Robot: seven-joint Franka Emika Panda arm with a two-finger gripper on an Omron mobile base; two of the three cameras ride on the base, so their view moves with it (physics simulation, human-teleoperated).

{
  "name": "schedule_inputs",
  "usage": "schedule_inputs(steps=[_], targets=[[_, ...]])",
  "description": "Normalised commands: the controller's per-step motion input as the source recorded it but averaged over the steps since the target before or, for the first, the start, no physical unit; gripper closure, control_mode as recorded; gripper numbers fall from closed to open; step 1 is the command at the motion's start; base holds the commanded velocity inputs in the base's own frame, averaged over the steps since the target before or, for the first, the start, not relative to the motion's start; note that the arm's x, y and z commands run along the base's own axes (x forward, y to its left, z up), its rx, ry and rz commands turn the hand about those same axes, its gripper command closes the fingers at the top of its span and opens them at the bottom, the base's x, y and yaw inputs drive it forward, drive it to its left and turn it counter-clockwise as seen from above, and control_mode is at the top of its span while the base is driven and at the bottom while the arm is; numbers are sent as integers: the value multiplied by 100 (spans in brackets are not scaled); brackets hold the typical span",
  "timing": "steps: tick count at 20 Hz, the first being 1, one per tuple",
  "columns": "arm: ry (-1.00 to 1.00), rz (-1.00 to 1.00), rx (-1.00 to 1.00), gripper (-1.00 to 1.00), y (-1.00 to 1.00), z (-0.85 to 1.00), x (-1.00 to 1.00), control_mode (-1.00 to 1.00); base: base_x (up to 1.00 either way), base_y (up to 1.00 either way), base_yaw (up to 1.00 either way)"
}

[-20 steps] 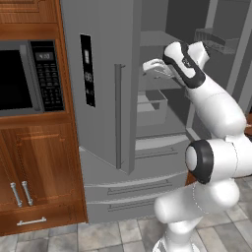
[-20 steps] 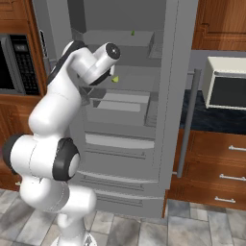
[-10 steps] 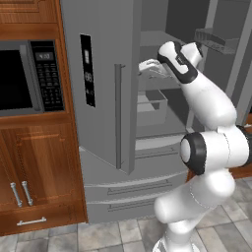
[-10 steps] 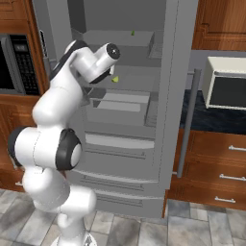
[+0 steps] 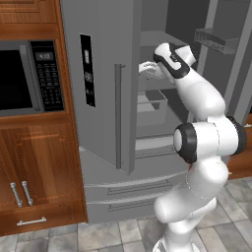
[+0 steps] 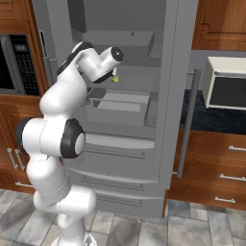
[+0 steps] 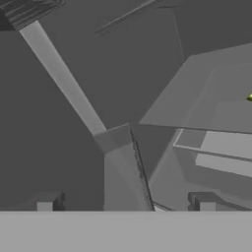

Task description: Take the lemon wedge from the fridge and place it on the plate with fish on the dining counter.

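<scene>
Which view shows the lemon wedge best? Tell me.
The right base view: the lemon wedge sits on a fridge shelf beside the arm. The hand view catches a yellow-green sliver at its right edge.

The white arm rises from its base and bends at the elbow, reaching up into the fridge point(image 5: 103, 88). The gripper point(image 7: 125, 203) is wide open, its two fingers far apart and holding nothing.
</scene>
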Motion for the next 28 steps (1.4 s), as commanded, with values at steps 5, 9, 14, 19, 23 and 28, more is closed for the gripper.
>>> schedule_inputs(steps=[5,9,14,19,23,28], targets=[[0,5,0,-100,36,-7,19,-100,0,0,0],[0,10,0,-100,53,-2,8,-100,0,0,0],[0,11,0,-100,47,0,0,-100,0,0,0],[0,20,0,-100,46,0,-1,-100,0,0,0],[-1,26,3,-100,47,0,-18,-100,0,0,0],[-6,24,9,-100,78,0,-38,-100,0,0,0]])
